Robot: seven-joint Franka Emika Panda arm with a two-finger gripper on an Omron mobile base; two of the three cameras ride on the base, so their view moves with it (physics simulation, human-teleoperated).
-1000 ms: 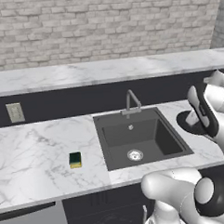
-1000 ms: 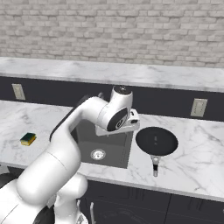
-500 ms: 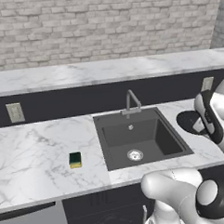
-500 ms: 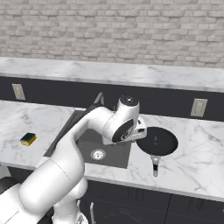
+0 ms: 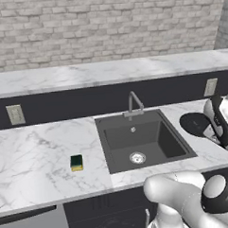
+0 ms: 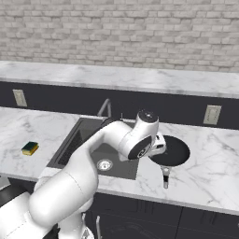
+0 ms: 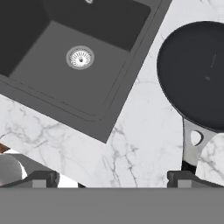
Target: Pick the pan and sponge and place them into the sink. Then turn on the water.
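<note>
So far nothing is done: pan point(image 7: 199, 72) sits on the counter point(image 5: 37, 153) right of the sink point(image 5: 160, 144), sponge point(image 5: 76, 162) on the counter left of it, faucet point(image 5: 134, 104) dry, end effector point(image 7: 114, 179) spread and empty above the counter between sink and pan

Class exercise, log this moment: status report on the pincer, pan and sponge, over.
Pincer open, above counter between sink and pan. Pan on counter, ungrasped. Sponge on counter left of sink. Nothing blocking.
</note>
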